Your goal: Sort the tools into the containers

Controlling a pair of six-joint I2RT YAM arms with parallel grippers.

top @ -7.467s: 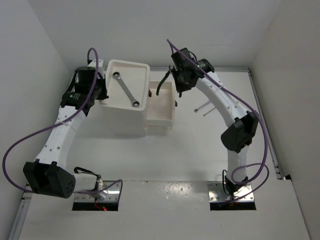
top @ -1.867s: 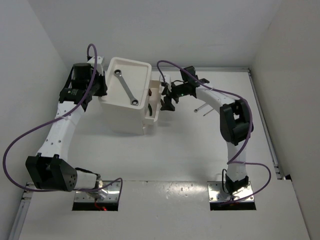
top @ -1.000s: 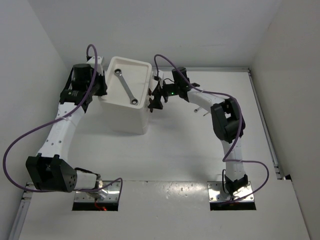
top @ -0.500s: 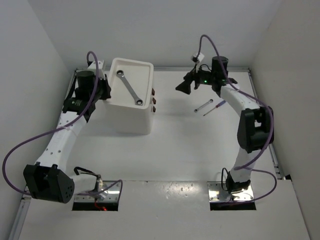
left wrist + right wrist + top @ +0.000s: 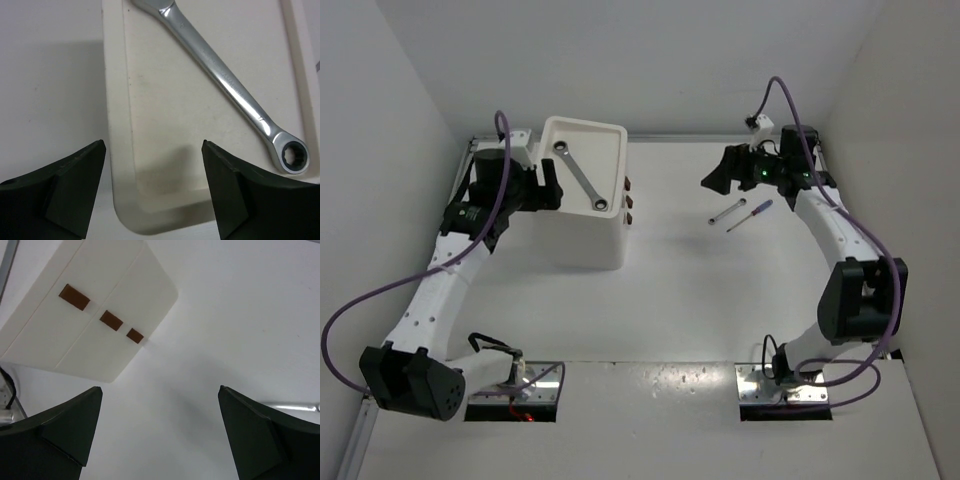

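- Mounting plates (image 5: 785, 385) of both arms sit at the near edge of a plain white table (image 5: 700, 300). It is matte, with a few small scuffs by the plates.
- Mid-table on the right, a small silver wrench (image 5: 728, 212) and a blue-handled screwdriver (image 5: 750, 217) lie flat, just beside each other and well apart from the box.
- The right gripper (image 5: 712, 178) hovers just beyond them, fingers spread wide and empty, facing the box front.
- Judged step: fetching a screwdriver.
  - Turn the wrist so the jaws cross the handle, not the thin shaft.
  - Descend until the tips nearly brush the table.
  - Take one tool without nudging its neighbour.
- The white drawer unit (image 5: 590, 235) stands to the left. All three drawers look pushed in, their brown handles (image 5: 111, 320) in a row, so one probably needs pulling open first.
- The left gripper (image 5: 152, 150) hangs wide and empty over the tray's left rim. It could steady the box.
- A silver wrench (image 5: 225, 85) lies diagonally in the tray top.
- Bare white walls (image 5: 720, 60) enclose the back and sides.
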